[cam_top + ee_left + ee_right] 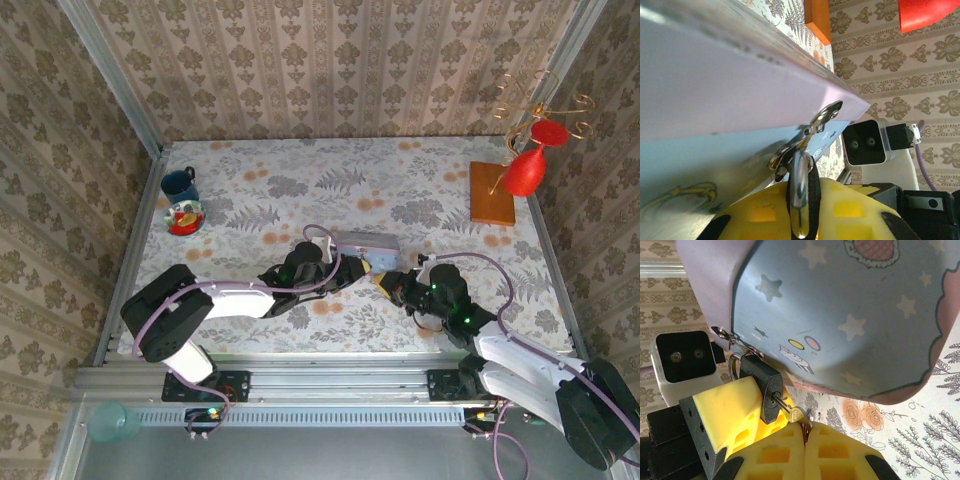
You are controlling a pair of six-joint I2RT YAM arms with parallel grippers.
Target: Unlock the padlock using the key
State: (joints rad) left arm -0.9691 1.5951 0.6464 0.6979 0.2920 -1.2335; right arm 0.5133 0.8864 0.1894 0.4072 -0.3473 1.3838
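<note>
Yellow fingertips (837, 452) of the right gripper (805, 432), at bottom centre of the right wrist view, are clenched on the head of the key (792, 411). Its slim metal shaft enters the keyhole of the padlock (765, 387). The padlock has a small, dark, blocky body, and its thin metal shackle is threaded through the hasp (722, 334) of the pastel tin box (850, 330), at left of frame. The left gripper (801, 215), at the bottom of the left wrist view, grasps the padlock body between its yellow pads. In the top view, both grippers meet just below the tin box at the centre of the floral table (300, 170).
</note>
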